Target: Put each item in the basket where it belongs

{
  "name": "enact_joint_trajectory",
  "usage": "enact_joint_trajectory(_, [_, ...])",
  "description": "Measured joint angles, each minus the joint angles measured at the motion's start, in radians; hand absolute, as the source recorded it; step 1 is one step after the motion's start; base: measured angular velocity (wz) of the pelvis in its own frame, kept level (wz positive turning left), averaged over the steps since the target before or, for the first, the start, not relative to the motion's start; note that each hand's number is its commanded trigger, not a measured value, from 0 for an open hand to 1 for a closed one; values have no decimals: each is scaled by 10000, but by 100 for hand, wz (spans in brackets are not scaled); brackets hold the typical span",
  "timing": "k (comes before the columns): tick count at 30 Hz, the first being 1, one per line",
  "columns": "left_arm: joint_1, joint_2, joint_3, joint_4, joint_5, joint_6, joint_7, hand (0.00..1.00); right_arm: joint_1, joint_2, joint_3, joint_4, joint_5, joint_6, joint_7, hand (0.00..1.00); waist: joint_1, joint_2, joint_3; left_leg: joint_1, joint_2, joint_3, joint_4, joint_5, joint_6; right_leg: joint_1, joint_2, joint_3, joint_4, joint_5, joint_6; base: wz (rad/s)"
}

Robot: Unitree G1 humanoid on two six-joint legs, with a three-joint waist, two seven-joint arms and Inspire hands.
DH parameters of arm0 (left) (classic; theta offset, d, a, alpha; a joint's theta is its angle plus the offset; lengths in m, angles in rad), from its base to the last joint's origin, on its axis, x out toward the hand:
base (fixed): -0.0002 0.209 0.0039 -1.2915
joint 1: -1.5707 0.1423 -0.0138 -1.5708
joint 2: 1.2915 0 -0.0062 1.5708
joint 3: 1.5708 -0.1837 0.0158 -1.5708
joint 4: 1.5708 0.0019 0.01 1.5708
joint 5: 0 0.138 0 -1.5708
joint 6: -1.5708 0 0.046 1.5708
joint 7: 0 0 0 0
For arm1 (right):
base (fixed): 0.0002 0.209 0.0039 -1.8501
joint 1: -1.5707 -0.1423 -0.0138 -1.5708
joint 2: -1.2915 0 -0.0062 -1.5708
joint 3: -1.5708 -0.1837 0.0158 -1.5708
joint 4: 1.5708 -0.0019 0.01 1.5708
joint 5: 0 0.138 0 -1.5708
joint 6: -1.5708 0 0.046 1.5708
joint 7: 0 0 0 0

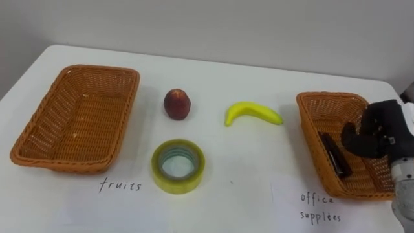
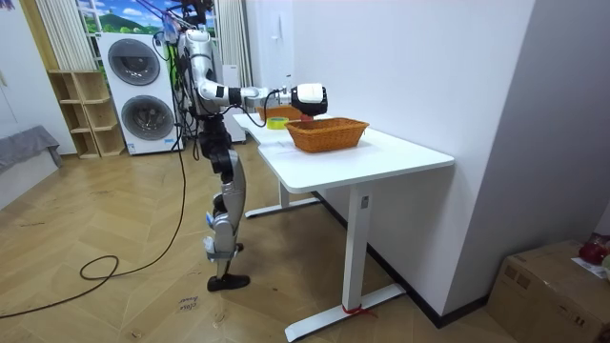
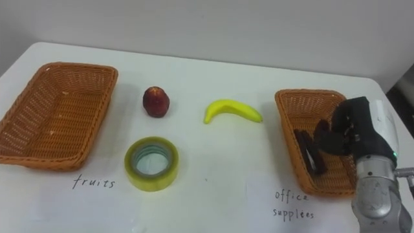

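Note:
A red apple (image 1: 176,103) and a yellow banana (image 1: 252,113) lie on the white table (image 1: 246,181) between two wicker baskets. A roll of yellow-green tape (image 1: 178,166) lies in front of the apple. The left basket (image 1: 84,116) holds nothing. In the right basket (image 1: 317,103) lies a dark, long office item (image 1: 335,154). My right hand (image 1: 381,133) hovers over that basket, just right of the dark item, its fingers closed and holding nothing. In the room view the right hand (image 2: 310,95) reaches out above the near basket (image 2: 327,133).
Handwritten labels sit at the table's front edge: "fruits" (image 1: 120,186) below the left basket, "office supplies" (image 1: 318,207) below the right one. A wall runs close behind the table. I stand at the table's long side, with washing machines (image 2: 138,90) behind me.

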Motion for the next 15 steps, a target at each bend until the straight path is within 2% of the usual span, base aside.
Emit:
enact_joint_trajectory(1, [-4,0,0,0,0,0,0,0,0,0,0,3,0,0,0,51,-11,0,0,1,0,-1,-3,0,0,0,0,-3,0,0,0,0])
enact_joint_trajectory(2, [-2,0,0,1,-1,0,0,0,7,0,0,19,0,0,0,15,-32,0,0,2,0,-1,-6,0,0,1,0,-5,3,0,0,0])
enact_joint_trajectory(3, [6,0,0,2,-1,0,1,0,13,0,0,51,-2,0,0,1,-52,0,0,3,0,-1,-7,0,0,2,0,-5,4,0,0,0])
enact_joint_trajectory(15, [26,-5,-1,5,-4,0,3,0,106,0,0,138,-5,0,1,0,-187,20,6,9,2,7,-57,0,0,2,0,4,18,1,0,0])
